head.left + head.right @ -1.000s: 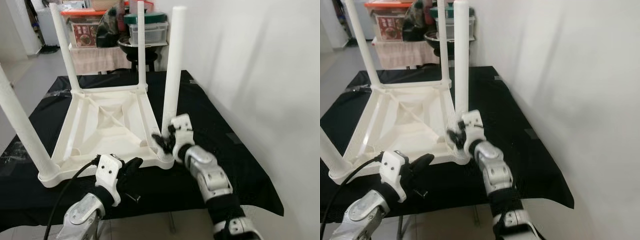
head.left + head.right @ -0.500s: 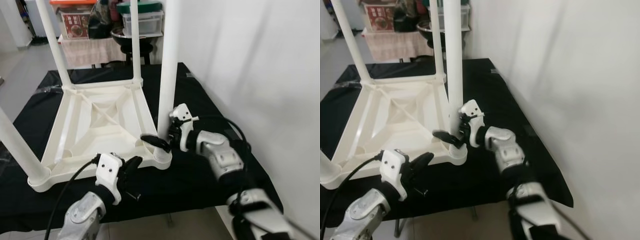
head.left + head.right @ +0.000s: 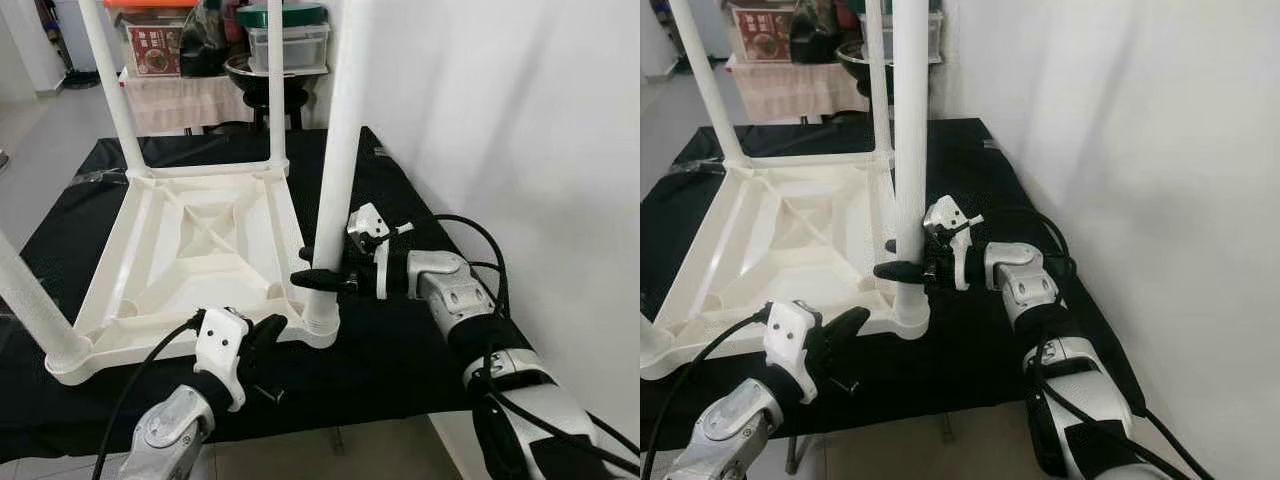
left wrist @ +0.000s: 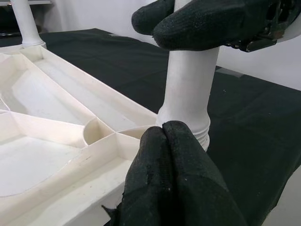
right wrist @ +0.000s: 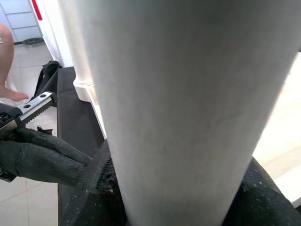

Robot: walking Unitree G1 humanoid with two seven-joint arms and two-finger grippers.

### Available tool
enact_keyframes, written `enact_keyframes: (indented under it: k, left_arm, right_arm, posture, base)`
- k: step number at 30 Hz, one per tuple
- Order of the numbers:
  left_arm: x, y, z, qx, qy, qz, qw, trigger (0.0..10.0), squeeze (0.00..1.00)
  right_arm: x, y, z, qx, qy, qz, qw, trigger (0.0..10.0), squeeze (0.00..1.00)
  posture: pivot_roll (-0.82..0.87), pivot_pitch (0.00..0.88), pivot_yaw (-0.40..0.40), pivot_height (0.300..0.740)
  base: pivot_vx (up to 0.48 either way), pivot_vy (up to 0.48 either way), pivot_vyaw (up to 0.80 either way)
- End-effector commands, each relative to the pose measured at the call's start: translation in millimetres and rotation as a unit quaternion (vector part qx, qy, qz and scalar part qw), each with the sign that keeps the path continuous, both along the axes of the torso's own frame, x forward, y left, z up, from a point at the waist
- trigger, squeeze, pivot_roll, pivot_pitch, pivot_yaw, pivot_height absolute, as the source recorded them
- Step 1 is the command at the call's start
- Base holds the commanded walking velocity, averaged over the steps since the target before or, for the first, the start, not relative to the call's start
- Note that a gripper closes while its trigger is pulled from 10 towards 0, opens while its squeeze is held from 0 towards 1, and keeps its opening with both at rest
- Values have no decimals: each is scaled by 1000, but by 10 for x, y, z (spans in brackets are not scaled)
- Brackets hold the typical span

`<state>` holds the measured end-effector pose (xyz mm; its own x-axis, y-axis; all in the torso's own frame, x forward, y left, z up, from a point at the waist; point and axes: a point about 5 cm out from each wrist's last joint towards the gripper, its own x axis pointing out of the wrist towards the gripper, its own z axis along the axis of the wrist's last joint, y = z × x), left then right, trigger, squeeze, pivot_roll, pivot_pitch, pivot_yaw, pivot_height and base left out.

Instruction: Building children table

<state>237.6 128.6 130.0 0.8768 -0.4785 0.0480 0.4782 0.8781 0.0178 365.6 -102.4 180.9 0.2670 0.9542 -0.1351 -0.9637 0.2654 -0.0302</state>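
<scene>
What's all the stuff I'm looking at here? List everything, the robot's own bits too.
Table top: one, white plastic, lying upside down on the cloth.
Table legs: four, white, standing up from the corners of the top; the near right one is being gripped.
Cloth: one, black, spread under the table top.
Storage boxes: several, clear and orange-lidded, stacked at the back.
Stool: one, dark, at the back.
Wall: white, on the right.
Right gripper: black fingers around the near right leg, low down.
Left gripper: black fingers pressed together, at the near edge of the top by the same leg's socket.
</scene>
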Motion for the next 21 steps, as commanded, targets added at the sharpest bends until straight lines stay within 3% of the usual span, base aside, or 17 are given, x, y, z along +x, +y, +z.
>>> enact_keyframes:
  k: [1,3,4,5,6,9,10,11,12,13,14,21]
  left_arm:
    - [-16,-8,-40,-1,10,-2,1000,10000,0]
    - [-16,-8,-38,-2,10,-3,1000,10000,0]
    - [-15,-1,-31,-3,10,-2,1000,10000,0]
    - [-15,-1,-31,-3,10,-2,1000,10000,0]
    - [-15,7,-25,-3,10,-2,1000,10000,0]
    - [-15,7,-25,-3,10,-2,1000,10000,0]
    - [-14,15,-21,-4,9,-1,1000,10000,0]
    - [-5,35,-10,-6,8,0,1000,10000,0]
    - [12,55,-2,-6,7,0,1000,10000,0]
    - [12,55,-2,-6,7,0,1000,10000,0]
    - [25,68,1,-7,7,0,1000,10000,0]
    - [76,60,-5,-4,9,-8,1000,10000,0]
  right_arm:
    - [-22,17,-87,1,20,8,1000,0,0]
    - [-4,-16,-84,4,16,-6,1000,0,0]
    - [45,-103,-128,-12,4,-99,995,0,0]
    - [45,-103,-128,-12,4,-99,995,0,0]
    - [52,-128,-176,-22,5,-151,988,0,0]
    - [52,-128,-176,-22,5,-151,988,0,0]
    - [43,-134,-242,-19,16,-208,978,0,0]
    - [-24,-82,-327,1,-16,-312,950,0,0]
    - [-82,-10,-323,29,-25,-362,932,0,0]
    - [-82,-10,-323,29,-25,-362,932,0,0]
    - [-119,32,-311,49,-31,-388,920,0,0]
    - [-29,44,-454,16,16,-405,914,0,0]
  posture:
    - [54,0,-60,740]
    - [47,0,-59,740]
    - [36,0,-57,740]
    - [36,0,-57,740]
    - [32,0,-61,740]
    - [32,0,-61,740]
    - [30,0,-61,740]
    - [-9,0,-41,740]
    - [-16,0,-27,740]
    - [-16,0,-27,740]
    - [-22,0,-20,740]
    - [-6,0,-34,740]
  base:
    - [0,0,0]
    - [0,0,0]
    - [0,0,0]
    - [0,0,0]
    - [0,0,0]
    - [0,0,0]
    - [0,0,0]
    - [0,0,0]
    - [0,0,0]
    - [0,0,0]
    - [0,0,0]
    - [0,0,0]
